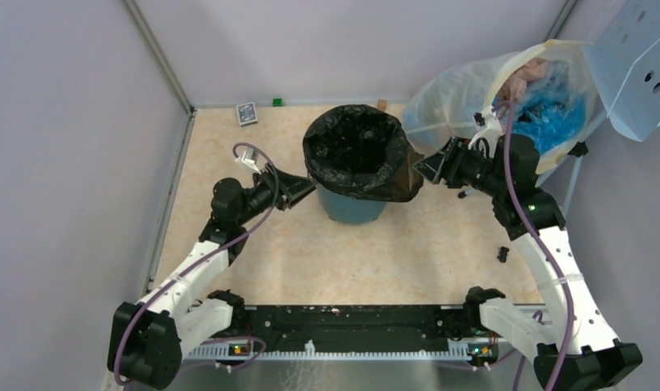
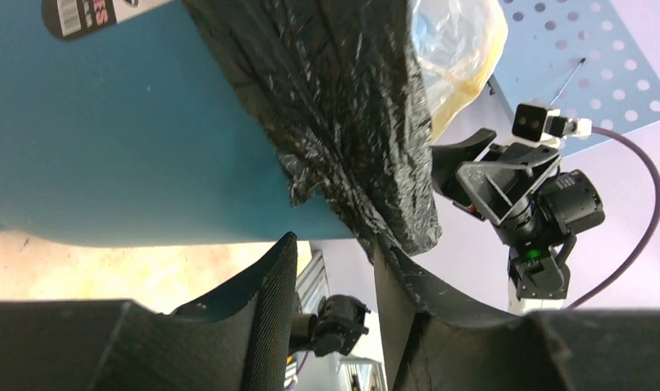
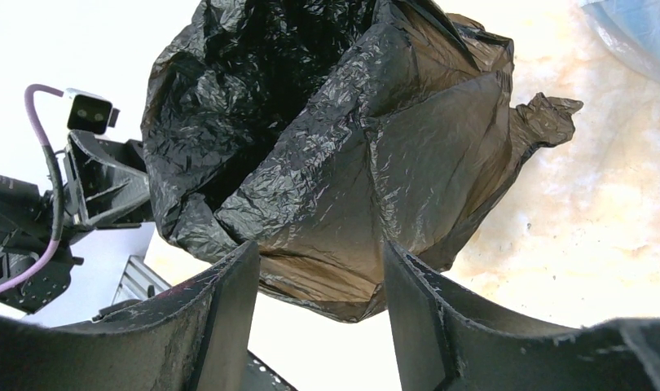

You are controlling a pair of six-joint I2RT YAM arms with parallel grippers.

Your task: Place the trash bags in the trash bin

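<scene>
Left gripper: textured black fingers apart, high at the bin's left side, bag hem just at one fingertip. Right gripper: jaws apart, straddling a loose fold of the bag's right overhang. Bag: thin, glossy black, crinkled, lining the round teal plastic bin, edge draped over the rim. Mottled beige table. Translucent whitish sack behind, on the right.
</scene>
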